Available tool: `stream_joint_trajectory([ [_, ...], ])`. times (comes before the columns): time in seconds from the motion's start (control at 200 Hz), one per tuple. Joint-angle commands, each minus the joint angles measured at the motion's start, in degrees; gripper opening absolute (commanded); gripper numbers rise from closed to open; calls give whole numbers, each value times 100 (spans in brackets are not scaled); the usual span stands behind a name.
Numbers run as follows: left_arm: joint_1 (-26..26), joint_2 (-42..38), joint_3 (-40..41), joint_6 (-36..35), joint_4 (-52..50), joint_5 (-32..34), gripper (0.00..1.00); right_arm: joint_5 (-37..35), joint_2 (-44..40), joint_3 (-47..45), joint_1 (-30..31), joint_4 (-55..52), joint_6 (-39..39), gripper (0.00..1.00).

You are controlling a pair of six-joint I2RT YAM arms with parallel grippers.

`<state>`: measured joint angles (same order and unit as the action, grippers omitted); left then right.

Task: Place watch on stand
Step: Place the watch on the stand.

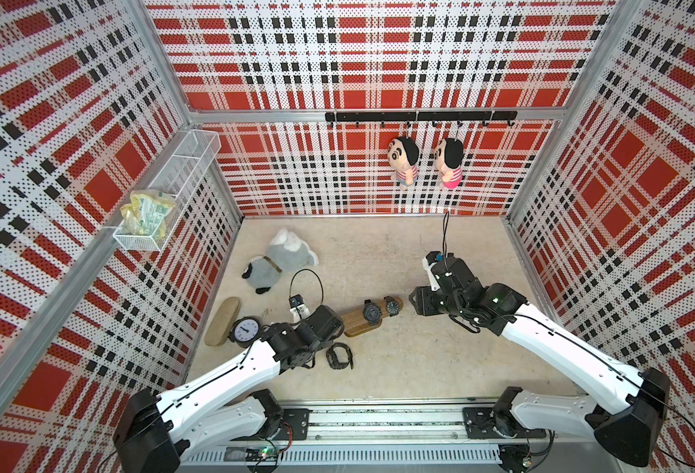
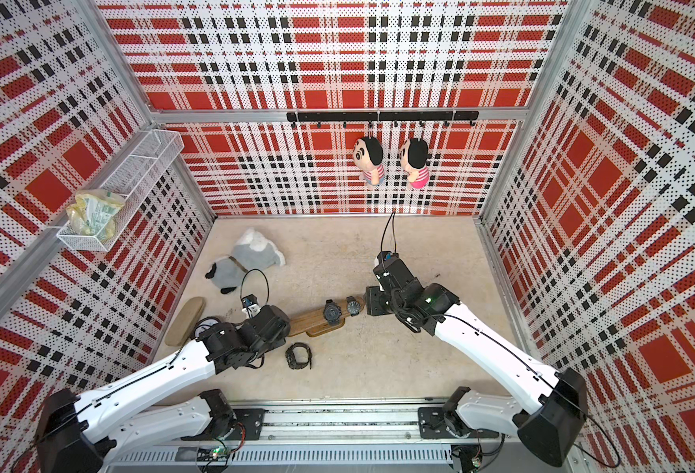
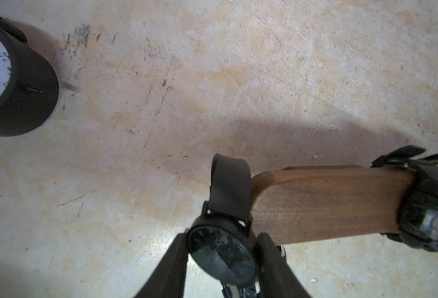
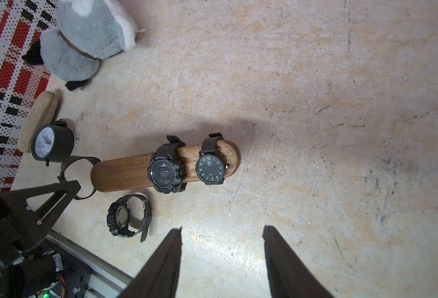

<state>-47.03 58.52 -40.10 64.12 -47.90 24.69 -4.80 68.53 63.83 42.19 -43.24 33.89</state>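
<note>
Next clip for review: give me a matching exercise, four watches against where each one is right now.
Things:
1. digital sport watch
2. analog watch with numerals
3. chunky watch with a grey centre
4. smooth-strap watch

Places:
A. lying on the table beside the stand
B. gripped in the left hand at the stand's bare end
C. around the stand, mid-bar
D. around the stand, at the end nearer the right hand

Pairs: 1-C, 2-D, 3-A, 4-B.

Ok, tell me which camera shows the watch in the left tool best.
The left wrist view: the watch fills the foreground, dial clamped in the left tool, strap looped at the stand's end. The right wrist view shows only its strap loop; in both top views the left arm hides it.
</note>
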Motion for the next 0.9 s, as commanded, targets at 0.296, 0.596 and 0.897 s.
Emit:
stream_joint_trajectory([
  [0.296,-105,72,119,-113,375,-87,20,75,-2,-12,-25,-7,-53,54],
  [0.596,-63,-375,343,-29,152,-88,19,174,108,27,-27,34,-66,53],
  [0.897,18,-277,388,-110,-20,24,19,190,86,15,-20,19,-35,54],
])
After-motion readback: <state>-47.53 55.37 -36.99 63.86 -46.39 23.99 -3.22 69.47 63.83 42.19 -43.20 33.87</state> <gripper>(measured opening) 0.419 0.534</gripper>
